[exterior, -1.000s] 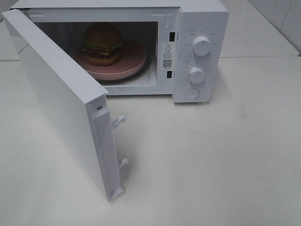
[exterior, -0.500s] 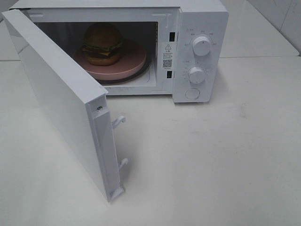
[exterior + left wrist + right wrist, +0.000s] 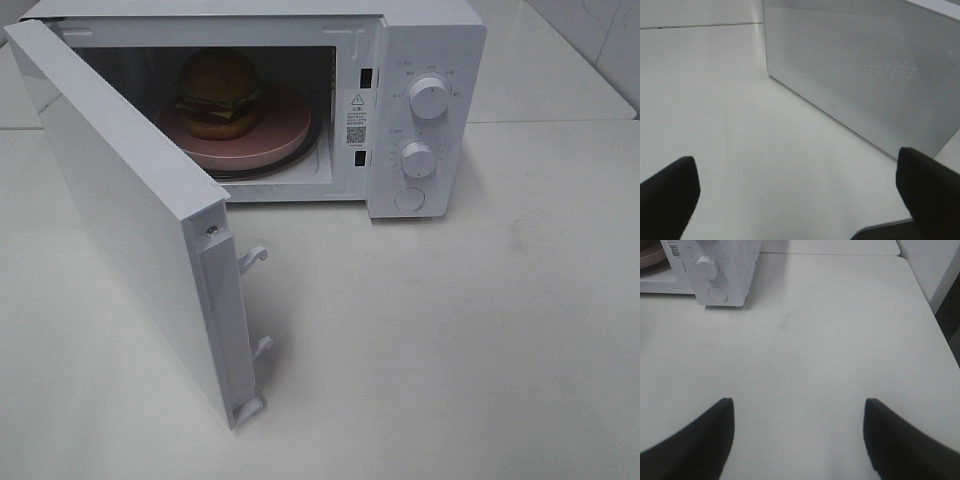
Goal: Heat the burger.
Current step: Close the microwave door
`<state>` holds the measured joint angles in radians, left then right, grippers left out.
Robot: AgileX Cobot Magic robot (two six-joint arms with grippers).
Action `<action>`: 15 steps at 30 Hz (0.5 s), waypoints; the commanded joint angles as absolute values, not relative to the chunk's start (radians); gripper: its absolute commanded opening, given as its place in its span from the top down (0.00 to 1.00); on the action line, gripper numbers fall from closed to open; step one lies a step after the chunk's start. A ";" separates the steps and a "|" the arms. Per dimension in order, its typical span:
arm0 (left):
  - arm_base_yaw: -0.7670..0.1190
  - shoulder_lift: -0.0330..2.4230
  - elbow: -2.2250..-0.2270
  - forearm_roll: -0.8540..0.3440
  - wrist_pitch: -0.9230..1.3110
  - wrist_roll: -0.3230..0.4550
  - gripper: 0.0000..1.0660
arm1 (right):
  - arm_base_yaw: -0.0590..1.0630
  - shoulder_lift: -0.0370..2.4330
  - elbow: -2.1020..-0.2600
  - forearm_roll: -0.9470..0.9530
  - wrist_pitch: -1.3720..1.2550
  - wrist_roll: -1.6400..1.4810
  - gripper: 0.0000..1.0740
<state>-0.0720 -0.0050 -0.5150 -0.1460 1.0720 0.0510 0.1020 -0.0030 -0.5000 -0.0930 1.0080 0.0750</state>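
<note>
Inside microwave (image 3: 430,40): burger (image 3: 219,92) on pink plate (image 3: 285,125), toward its left (door (image 3: 120,200) swung wide)
Left gripper (image 3: 797,180): fingers apart, nothing between; near door's meshed face
Right gripper (image 3: 797,430): fingers apart, empty; over bare worktop (image 3: 815,340)

Over the white table (image 3: 830,340), right pincer (image 3: 797,405) spread and empty, microwave (image 3: 735,270) well apart.

Matte black, blunt end effector fingers (image 3: 670,195)
</note>
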 commanded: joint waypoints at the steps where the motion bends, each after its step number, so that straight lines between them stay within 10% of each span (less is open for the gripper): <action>1: -0.074 -0.022 -0.516 -0.151 1.065 0.050 0.06 | 0.094 -0.033 -0.498 -0.090 0.997 0.066 0.33; 15: -0.074 -0.022 -0.516 -0.151 1.065 0.050 0.06 | 0.094 -0.033 -0.498 -0.090 0.997 0.066 0.33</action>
<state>-0.0720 -0.0050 -0.5150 -0.1460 1.0720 0.0510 0.1020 -0.0030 -0.5000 -0.0930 1.0080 0.0750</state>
